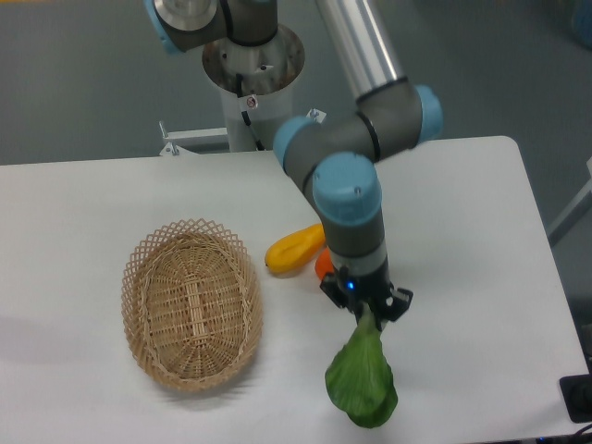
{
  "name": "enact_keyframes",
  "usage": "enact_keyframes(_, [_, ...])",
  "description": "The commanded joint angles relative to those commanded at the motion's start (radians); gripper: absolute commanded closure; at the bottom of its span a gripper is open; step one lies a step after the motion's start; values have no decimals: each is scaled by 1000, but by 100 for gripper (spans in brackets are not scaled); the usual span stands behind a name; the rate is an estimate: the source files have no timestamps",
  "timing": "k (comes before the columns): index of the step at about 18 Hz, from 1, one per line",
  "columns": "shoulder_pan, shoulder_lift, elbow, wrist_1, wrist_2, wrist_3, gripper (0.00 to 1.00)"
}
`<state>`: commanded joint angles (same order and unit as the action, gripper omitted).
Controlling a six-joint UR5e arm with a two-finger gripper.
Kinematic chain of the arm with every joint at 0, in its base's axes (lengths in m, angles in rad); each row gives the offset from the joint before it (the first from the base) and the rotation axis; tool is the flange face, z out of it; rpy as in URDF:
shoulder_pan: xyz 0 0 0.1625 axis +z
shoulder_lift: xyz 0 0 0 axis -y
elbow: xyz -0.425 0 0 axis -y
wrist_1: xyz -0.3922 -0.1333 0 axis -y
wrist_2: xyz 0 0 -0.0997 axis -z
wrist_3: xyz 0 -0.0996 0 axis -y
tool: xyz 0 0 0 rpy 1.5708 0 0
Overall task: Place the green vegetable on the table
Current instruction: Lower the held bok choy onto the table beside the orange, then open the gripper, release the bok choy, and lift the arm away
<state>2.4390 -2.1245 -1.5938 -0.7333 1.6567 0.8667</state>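
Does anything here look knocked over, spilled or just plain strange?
Nothing looks spilled or broken. The one unusual sight is the green vegetable, which dangles leaves-down from the gripper by its pale stem near the table's front edge. The basket sits upright, with nothing visible inside, and the yellow fruit lies undisturbed.

The green vegetable [363, 387] hangs leaf-end down, its pale stem pinched at the top, broad dark leaves low over the white bench [462, 277], right of the basket [191, 304].
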Motion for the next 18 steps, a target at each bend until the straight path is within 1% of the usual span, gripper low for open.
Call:
enact_keyframes(4, [0, -28, -18, 14, 61, 22, 68])
enact_keyframes(6, [-2, -26, -26, 12, 81, 20, 67])
enact_keyframes(8, [-2, -25, -26, 12, 81, 15, 64])
enact_keyframes(9, [-2, -25, -26, 15, 81, 11, 55])
enact_keyframes(11, [-2, -20, -26, 15, 81, 6, 12])
enact_keyframes(12, [-2, -19, -26, 15, 83, 6, 0])
enact_keyframes(16, [-3, -9, -25, 17, 84, 5, 0])
enact_keyframes(18, [-5, 9, -26, 15, 83, -20, 0])
